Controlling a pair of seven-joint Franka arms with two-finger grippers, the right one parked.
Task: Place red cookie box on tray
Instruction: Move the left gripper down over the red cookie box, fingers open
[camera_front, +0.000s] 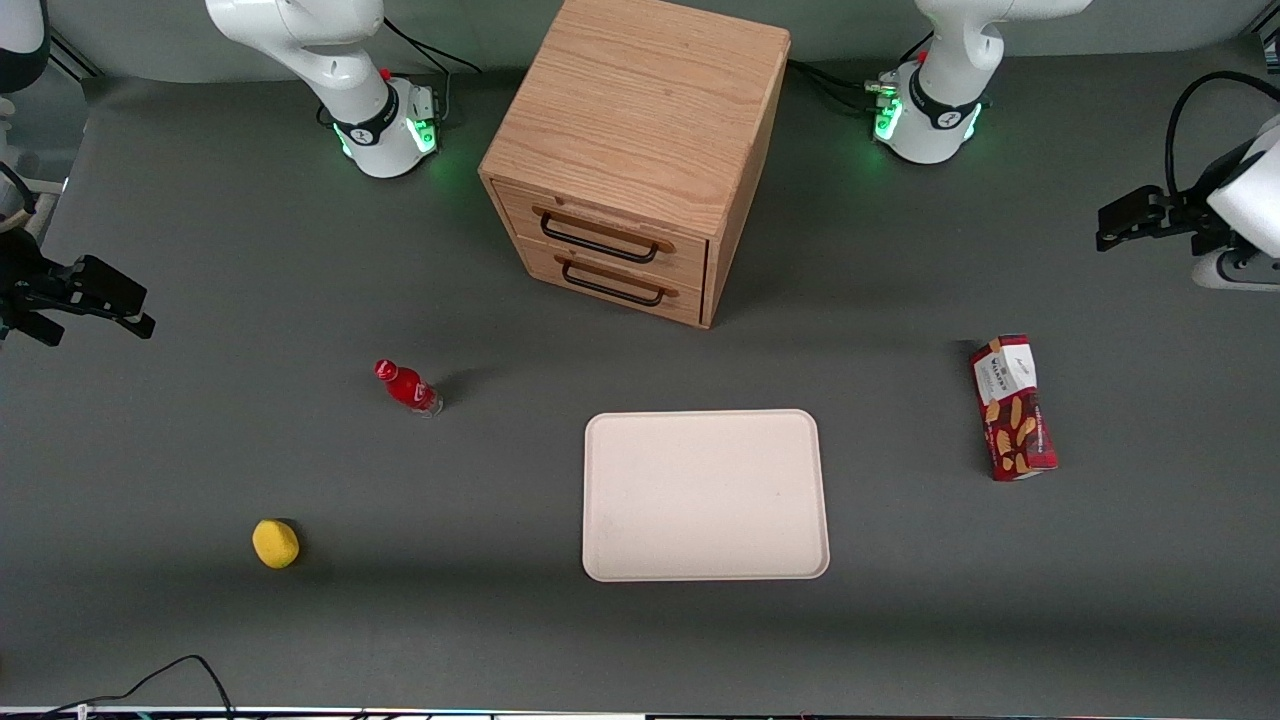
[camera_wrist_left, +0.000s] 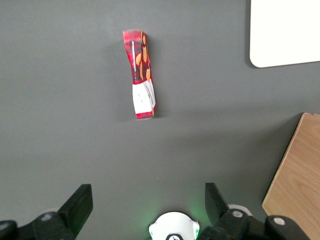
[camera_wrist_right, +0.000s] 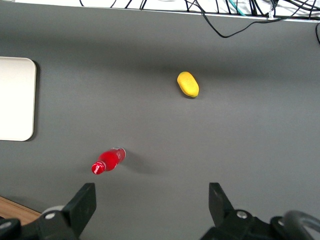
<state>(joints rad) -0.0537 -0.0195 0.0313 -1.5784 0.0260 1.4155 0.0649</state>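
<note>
The red cookie box lies flat on the grey table toward the working arm's end, its white label end farther from the front camera. It also shows in the left wrist view. The cream-white tray lies empty in the middle of the table, nearer the front camera than the drawer cabinet; a corner of it shows in the left wrist view. My left gripper hangs above the table at the working arm's end, farther from the front camera than the box and apart from it. Its fingers stand wide open and empty.
A wooden two-drawer cabinet stands at the middle of the table, drawers shut. A small red bottle and a yellow lemon-like object lie toward the parked arm's end. A black cable lies at the table's near edge.
</note>
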